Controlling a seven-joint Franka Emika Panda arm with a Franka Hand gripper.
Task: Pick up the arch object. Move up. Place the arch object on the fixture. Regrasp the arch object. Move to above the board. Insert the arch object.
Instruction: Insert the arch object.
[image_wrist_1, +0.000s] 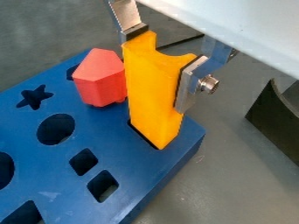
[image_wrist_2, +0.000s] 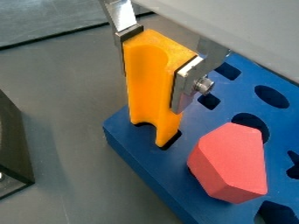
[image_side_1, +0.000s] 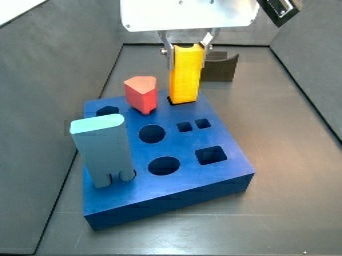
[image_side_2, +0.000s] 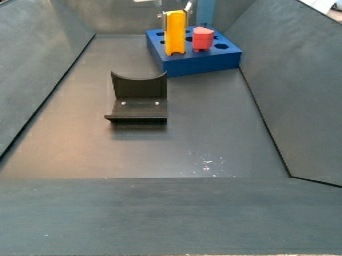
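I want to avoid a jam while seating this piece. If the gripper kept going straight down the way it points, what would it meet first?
The gripper holds the arch object upright at the board. Going down, the block's lower end would probably meet the board's slot first; how deep it already sits is unclear.

Pincer (image_wrist_1: 158, 52) over the board (image_wrist_1: 117, 166) – upper body cut off in both wrist views. Arch object (image_wrist_1: 155, 87) lower end sunk in a hole, hidden. Board cropped in both wrist views; far holes too small to tell in a side view (image_side_2: 201, 55). Fixture (image_side_1: 221, 66) mostly hidden behind arch object – cropped in a wrist view (image_wrist_2: 10, 144).
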